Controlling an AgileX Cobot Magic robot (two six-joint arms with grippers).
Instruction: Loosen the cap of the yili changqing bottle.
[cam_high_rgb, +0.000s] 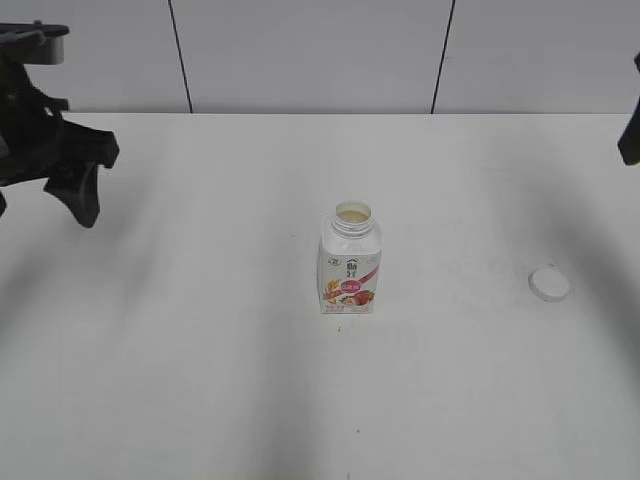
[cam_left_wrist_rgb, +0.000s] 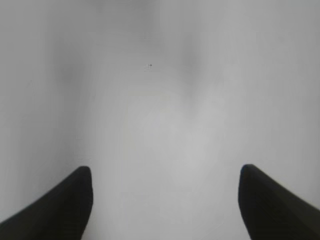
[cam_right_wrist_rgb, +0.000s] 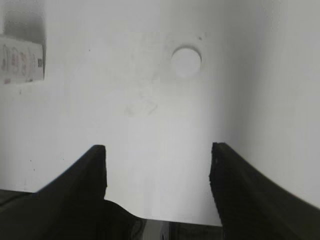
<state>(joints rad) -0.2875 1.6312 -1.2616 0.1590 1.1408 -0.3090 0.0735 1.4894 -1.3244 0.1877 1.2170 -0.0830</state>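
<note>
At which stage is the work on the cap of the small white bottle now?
It looks done, even past loosening. The small squat white plastic bottle with the pink-red label stands with its neck open, and the round white plastic cap lies apart on the white table. Nothing is in hand: the left gripper and right gripper are open, empty. Nothing visible remains.

Matte black left arm (angular, blocky housing), black tapered jaws, smooth, unmarked
</note>
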